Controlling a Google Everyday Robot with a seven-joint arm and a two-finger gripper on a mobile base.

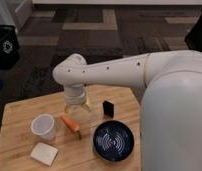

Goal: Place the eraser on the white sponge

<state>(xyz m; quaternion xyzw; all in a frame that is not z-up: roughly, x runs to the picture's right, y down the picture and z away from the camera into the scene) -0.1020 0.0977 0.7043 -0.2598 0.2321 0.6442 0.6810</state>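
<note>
Spanning the camera view from the right, the robot's white arm (119, 67) lay above the wooden table (19, 112), its wrist bent downward near the table's middle. The gripper (77, 114) hung below the wrist, pointing down at the tabletop. Its fingers stood apart and held nothing.

The eraser (108, 108), a thin black block, stood upright on the table just right of the gripper and apart from it. The white sponge (44, 153), a flat off-white pad, lay near the front left corner, well apart from the eraser, with nothing on top of it.

A translucent white cup (44, 126) stood upright just behind the sponge. An orange carrot-shaped piece (70, 124) lay between the cup and a dark bowl (113, 141), directly below the gripper. The bowl sat in front of the eraser, near the arm's large white housing.

A black bin (5, 45) stood on the patterned carpet (94, 30) beyond the table's left end.
</note>
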